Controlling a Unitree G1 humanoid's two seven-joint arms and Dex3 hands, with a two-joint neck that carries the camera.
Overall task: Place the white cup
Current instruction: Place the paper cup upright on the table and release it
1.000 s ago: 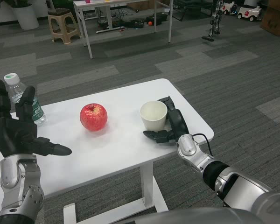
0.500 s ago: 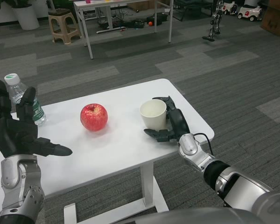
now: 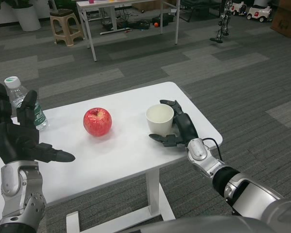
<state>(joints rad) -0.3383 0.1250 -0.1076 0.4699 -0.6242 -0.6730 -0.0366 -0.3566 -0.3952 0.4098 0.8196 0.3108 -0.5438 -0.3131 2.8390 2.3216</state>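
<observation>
White cup point(image 3: 159, 119) sits upright on the table point(image 3: 121, 155), red apple point(image 3: 97, 121) at its 9 o'clock. Right hand point(image 3: 177, 129) cups it from 3 o'clock, fingers apart, grip unclear. Left hand point(image 3: 14, 133) hovers spread, holding nothing.

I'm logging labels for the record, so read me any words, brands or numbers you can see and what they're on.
Water bottle, far left of the table: green label with print, too small and blurred to read.
Cup: plain white, no text.
Apple: no sticker visible.
Nothing else readable.
</observation>
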